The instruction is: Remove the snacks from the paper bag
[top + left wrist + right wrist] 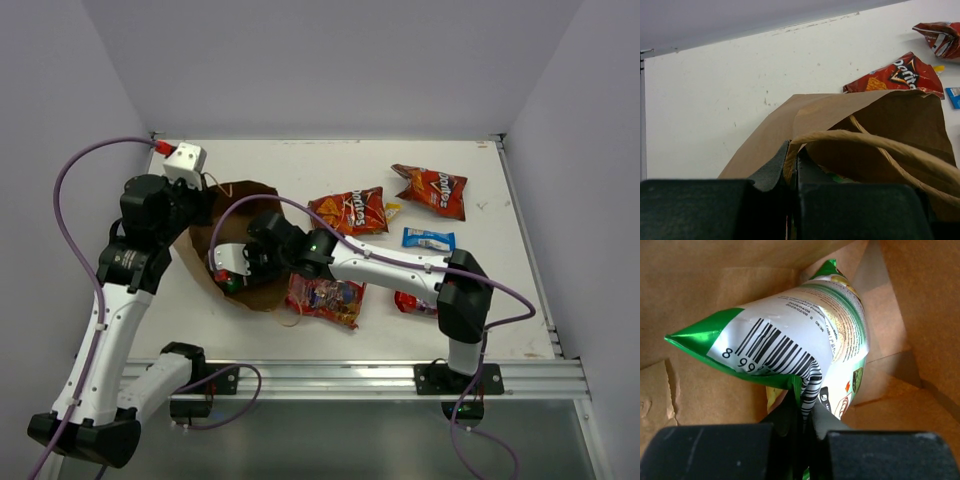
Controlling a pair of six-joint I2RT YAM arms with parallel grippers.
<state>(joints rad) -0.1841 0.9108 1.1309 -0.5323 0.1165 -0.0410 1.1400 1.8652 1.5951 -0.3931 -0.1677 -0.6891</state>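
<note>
So, your right jaws are clamped on the chip bag (pixel 805 335) inside the paper bag (pixel 840 107), left jaws pinching its rim.

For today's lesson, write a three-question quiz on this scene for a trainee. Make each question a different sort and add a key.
1. True or false: the right gripper is shut on the white-green chip bag inside the brown kraft paper bag.
2. What does the left gripper pinch? A) the paper bag's rim, B) a candy packet, C) nothing.
3. How many red-orange Doritos bags lie out on the white table?

Key: 1 true. 2 A. 3 two; the second lies further right.
</note>
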